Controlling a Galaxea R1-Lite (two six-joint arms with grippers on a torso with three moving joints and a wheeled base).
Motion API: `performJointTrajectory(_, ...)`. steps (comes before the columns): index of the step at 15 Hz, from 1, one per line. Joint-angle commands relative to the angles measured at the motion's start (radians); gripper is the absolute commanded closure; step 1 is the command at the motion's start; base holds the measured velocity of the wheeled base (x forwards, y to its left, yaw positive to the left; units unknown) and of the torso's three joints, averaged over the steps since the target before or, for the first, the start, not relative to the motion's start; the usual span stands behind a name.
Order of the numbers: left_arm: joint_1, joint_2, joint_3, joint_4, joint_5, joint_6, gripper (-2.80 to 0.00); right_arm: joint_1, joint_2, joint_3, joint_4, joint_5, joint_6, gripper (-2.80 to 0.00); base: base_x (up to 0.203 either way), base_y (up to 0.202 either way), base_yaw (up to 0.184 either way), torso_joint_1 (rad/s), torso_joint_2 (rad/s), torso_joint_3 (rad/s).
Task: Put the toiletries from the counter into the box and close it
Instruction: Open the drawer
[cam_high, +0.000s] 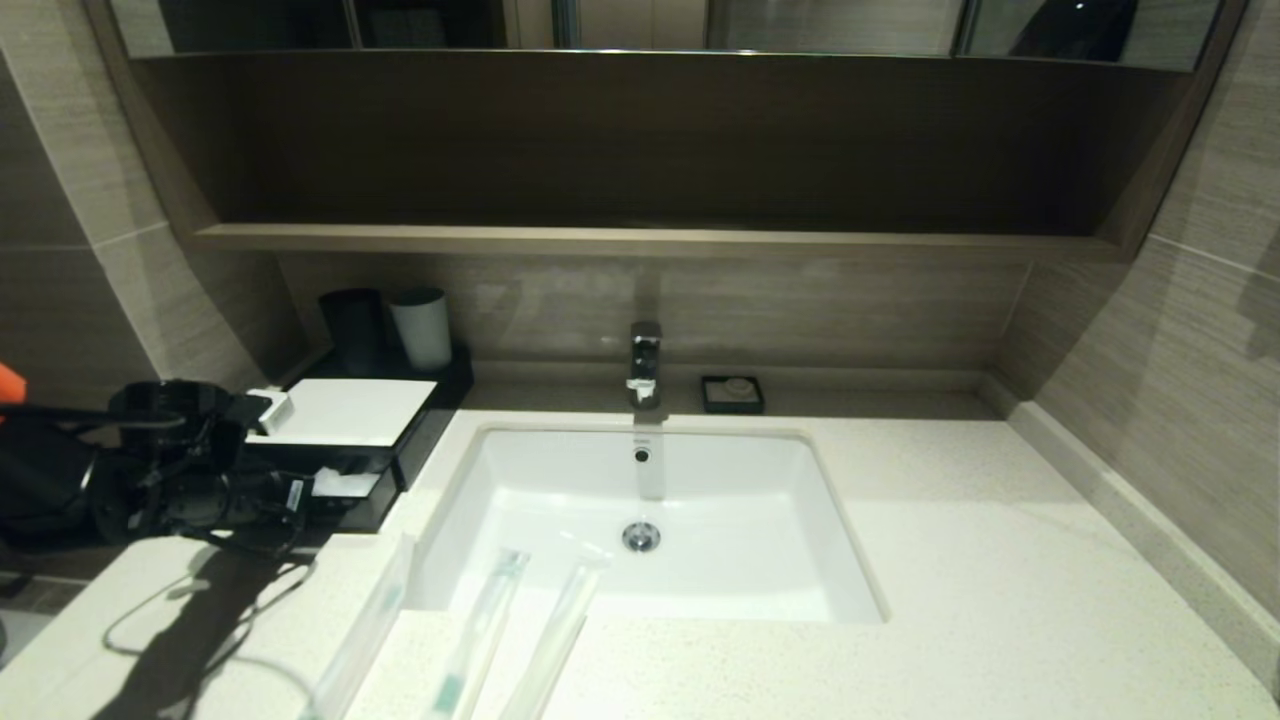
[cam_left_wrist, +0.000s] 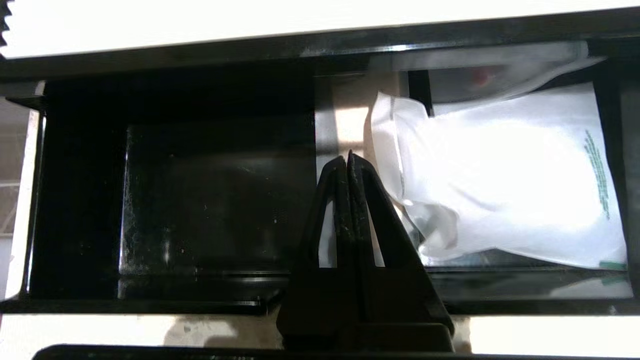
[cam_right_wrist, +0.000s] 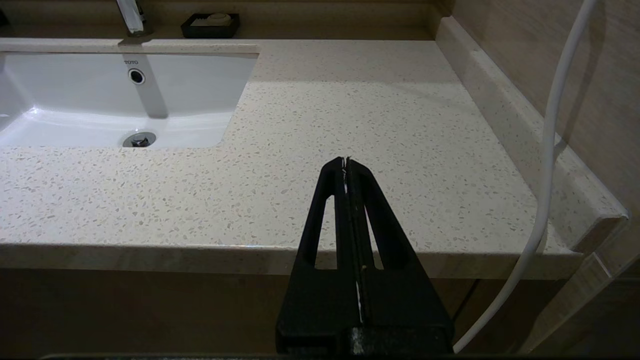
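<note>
While the low black rectangular box with its white top panel (cam_high: 345, 412) sits at the back left of the off-white speckled stone surface (cam_high: 1000, 600), its front drawer (cam_left_wrist: 75, 210) stands pulled open, one side bare and dark, the other holding a crumpled white plastic pouch (cam_left_wrist: 500, 190). The left claw (cam_left_wrist: 348, 159) hovers over that drawer with its fingers pressed together, pinching nothing. The three long slim packets in clear plastic wrap (cam_high: 480, 630), one showing a teal-marked toothbrush, lie near the front edge beside the white rectangular sink (cam_high: 560, 470), well apart from the box. The next move is probably to fetch a packet; the claw should spread first, then grip it mid-length, so it slides flat into the bare side. The right claw (cam_right_wrist: 346, 161), also pressed together, idles off the right front edge. The packets' lower ends are cut off, and the left arm hides the box's near corner.
</note>
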Motion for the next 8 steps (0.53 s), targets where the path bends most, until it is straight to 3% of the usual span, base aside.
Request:
performJointTrajectory(1, 0.005, -0.035, -0.010, 0.016, -0.002, 0.001, 0.00, 0.000, 0.000, 0.002, 0.000, 0.000, 0.000, 0.00, 0.000, 0.000, 0.000, 0.000, 0.00, 0.000)
performJointTrajectory(8, 0.014, -0.101, -0.036, 0.142, -0.001, 0.000, 0.00, 0.000, 0.000, 0.002, 0.000, 0.000, 0.000, 0.00, 0.000, 0.000, 0.000, 0.000, 0.00, 0.000)
